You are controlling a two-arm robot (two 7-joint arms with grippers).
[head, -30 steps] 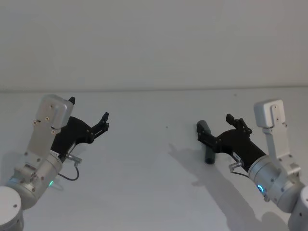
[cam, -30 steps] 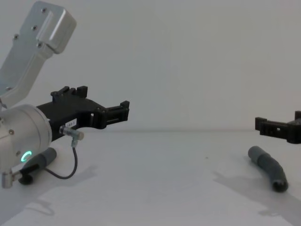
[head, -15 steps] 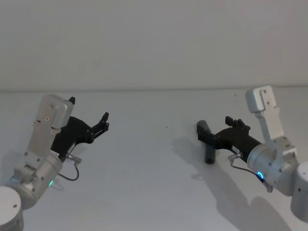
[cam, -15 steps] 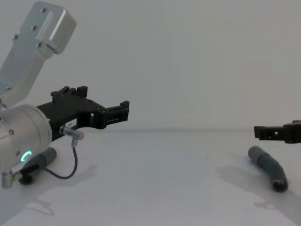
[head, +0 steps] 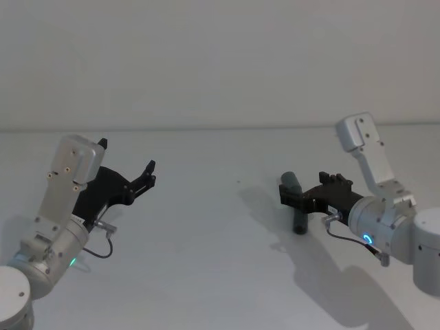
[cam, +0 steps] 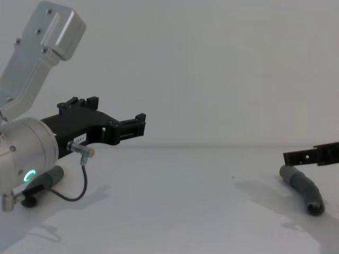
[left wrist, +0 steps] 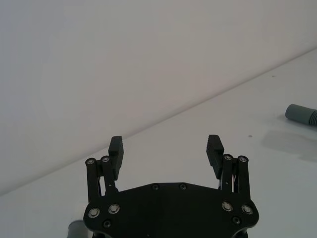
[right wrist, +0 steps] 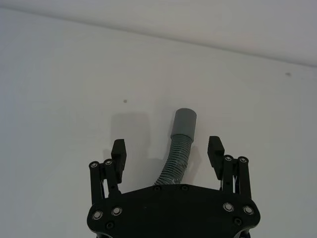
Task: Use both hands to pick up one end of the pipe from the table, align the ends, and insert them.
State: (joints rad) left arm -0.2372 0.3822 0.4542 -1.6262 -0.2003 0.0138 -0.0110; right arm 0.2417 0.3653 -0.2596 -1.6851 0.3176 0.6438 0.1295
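Note:
One dark grey ribbed pipe piece (head: 299,220) lies on the white table (head: 206,240) at the right, its smooth cuff (right wrist: 184,121) pointing away from me. My right gripper (head: 306,189) is open and low over it, its jaws straddling the ribbed body (right wrist: 177,157) without touching. From the chest, the right gripper (cam: 296,157) hovers just above that piece (cam: 303,186). My left gripper (head: 127,159) hangs open and empty above the table at the left. The other pipe piece (cam: 45,180) lies behind the left wrist, partly hidden.
A thin black cable (cam: 74,196) loops from the left wrist down toward the table. A plain pale wall rises behind the table's far edge (head: 220,128). The middle of the table (cam: 185,201) is bare white surface.
The right arm's wrist has swung round and the right gripper has dropped lower and closer over the pipe piece. The left arm has not moved.

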